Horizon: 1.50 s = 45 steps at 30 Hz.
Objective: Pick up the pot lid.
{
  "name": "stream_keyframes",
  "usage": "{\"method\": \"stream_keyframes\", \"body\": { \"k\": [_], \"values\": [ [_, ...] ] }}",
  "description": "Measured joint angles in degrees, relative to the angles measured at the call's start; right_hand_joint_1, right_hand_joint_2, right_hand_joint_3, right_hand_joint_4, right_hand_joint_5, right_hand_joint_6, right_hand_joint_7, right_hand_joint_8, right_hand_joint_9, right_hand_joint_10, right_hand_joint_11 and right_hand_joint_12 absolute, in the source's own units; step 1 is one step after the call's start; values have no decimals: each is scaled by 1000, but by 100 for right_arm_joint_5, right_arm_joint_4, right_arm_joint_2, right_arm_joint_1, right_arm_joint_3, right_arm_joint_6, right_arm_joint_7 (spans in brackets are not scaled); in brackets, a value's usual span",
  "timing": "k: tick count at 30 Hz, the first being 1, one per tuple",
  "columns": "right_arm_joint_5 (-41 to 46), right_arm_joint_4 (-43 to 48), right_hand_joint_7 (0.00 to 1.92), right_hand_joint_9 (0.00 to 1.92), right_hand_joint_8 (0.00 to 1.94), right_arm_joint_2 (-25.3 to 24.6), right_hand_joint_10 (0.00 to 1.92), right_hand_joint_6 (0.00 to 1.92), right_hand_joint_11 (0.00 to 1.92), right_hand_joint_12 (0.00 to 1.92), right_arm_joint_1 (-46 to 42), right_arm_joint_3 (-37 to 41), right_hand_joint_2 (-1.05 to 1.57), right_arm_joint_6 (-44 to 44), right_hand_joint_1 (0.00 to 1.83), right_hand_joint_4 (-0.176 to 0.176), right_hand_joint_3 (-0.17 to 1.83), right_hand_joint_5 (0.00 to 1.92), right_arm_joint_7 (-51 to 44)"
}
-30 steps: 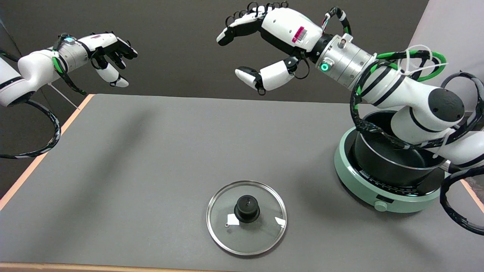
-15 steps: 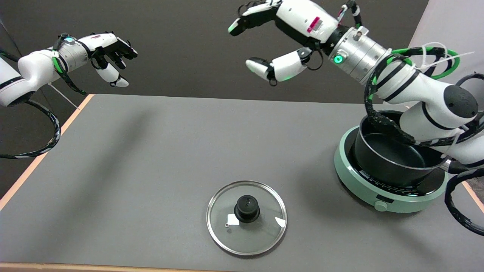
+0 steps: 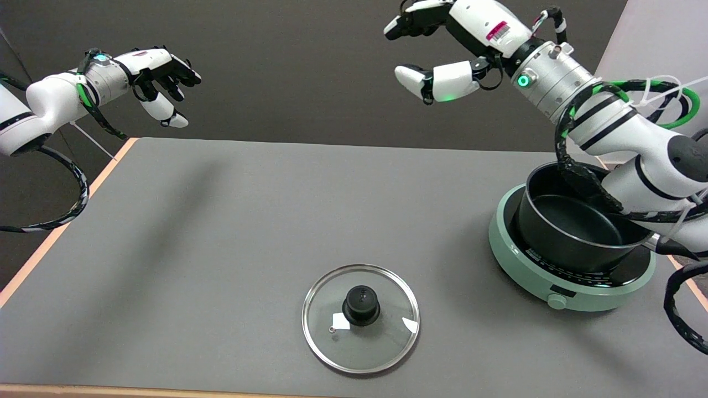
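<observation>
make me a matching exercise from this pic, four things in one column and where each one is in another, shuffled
Things:
1. pot lid
2. black pot
3. right hand
4. green cooker

Places:
A. in the air above the table's far right, holding nothing
B. on the table at the right, under the pot
C. flat on the table near its front edge
D. standing on the cooker, uncovered

Pairs: 1-C, 2-D, 3-A, 4-B
</observation>
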Motion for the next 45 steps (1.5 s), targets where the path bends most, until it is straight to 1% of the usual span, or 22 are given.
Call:
{"method": "stream_keyframes", "body": {
  "k": [6,15,17,21,25,30,33,35,41,45],
  "values": [
    [4,12,705,641,250,0,397,406,446,1006,-135,107,687,-152,708,68,797,673,-50],
    [3,31,706,644,250,-3,404,404,449,1027,-204,138,689,-276,701,68,798,673,-69],
    [-3,36,717,640,225,-3,417,412,444,1038,-209,139,667,-285,693,65,842,668,-77],
    [-59,52,716,637,221,-4,419,400,440,1036,-210,132,663,-276,686,62,846,663,-91],
    [-149,66,725,642,226,-6,430,408,437,1026,-193,89,652,-241,735,60,854,666,-107],
    [-337,76,728,648,224,-7,434,415,439,1043,-142,6,689,-218,681,58,824,672,-132],
    [-431,83,723,659,225,-8,448,419,444,1061,-103,-47,741,-216,650,39,795,676,-152],
    [-482,86,711,667,252,-11,451,414,456,1061,-82,-79,786,-218,625,36,738,677,-164],
    [-581,94,691,667,242,-50,451,379,460,1076,-32,-142,739,-282,596,29,756,663,-153],
    [-528,95,679,661,238,-79,443,356,457,1074,-21,-131,704,-299,631,30,777,650,-80]
  ]
}}
